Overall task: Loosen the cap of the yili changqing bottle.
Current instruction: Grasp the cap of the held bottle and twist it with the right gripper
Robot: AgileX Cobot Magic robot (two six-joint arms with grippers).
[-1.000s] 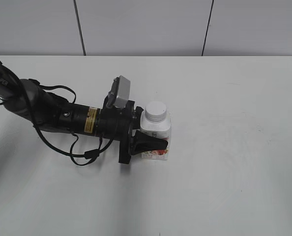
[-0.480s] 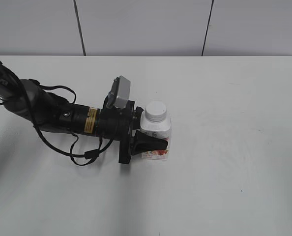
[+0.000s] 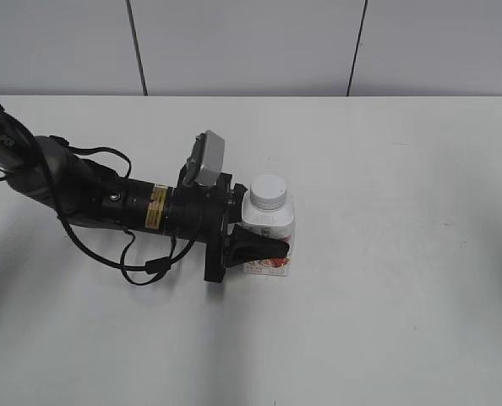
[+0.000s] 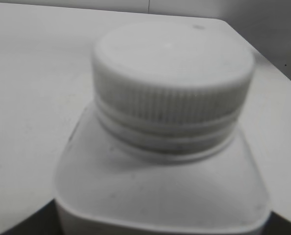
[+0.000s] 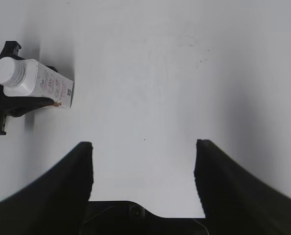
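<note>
Bottle [image 3: 268, 237] upright at frame centre on bench [image 3: 403, 254], body clamped by left end effector [image 3: 255, 247]. Right end effector [image 5: 143, 161] spread wide, empty, well apart. We should bring it squarely over cap [image 3: 268, 191], grip the ribs, then twist.

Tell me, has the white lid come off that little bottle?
No, the cap sits fully seated on the bottle neck.

Place: a lab or robot test bay
Bench [image 3: 403, 296]: plain white, filling the lower frame
Wall [image 3: 251, 46]: pale grey panels with dark seams, across the top
Arm [image 3: 107, 199]: black, cabled, at left
</note>
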